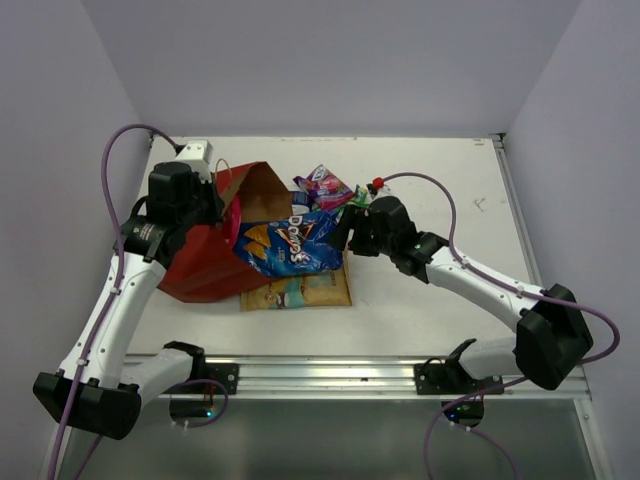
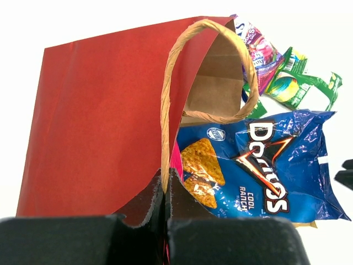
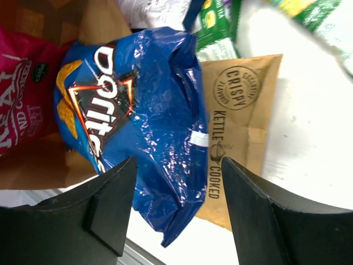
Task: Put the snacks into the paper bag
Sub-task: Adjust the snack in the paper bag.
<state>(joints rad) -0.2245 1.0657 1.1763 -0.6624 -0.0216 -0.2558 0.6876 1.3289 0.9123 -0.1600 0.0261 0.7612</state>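
White surface (image 1: 430, 300), lilac walls (image 1: 300, 60). Paper bag (image 1: 205, 265) lies sideways, left end effector (image 2: 165, 186) pinching its rim. Right end effector (image 3: 179, 165) spread just short of Doritos packet (image 1: 295, 245) at its mouth; tan packet (image 1: 315, 292) half-hidden beneath.

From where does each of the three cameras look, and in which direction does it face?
Top external: above and behind the bases, facing down at the table; left arm and right arm show.
Left wrist: close beside the paper bag, facing along its red side; the shut left gripper shows.
Right wrist: above the tan kettle-cooked packet, facing down; the open right gripper shows.
Shared: all three see the blue Doritos packet.
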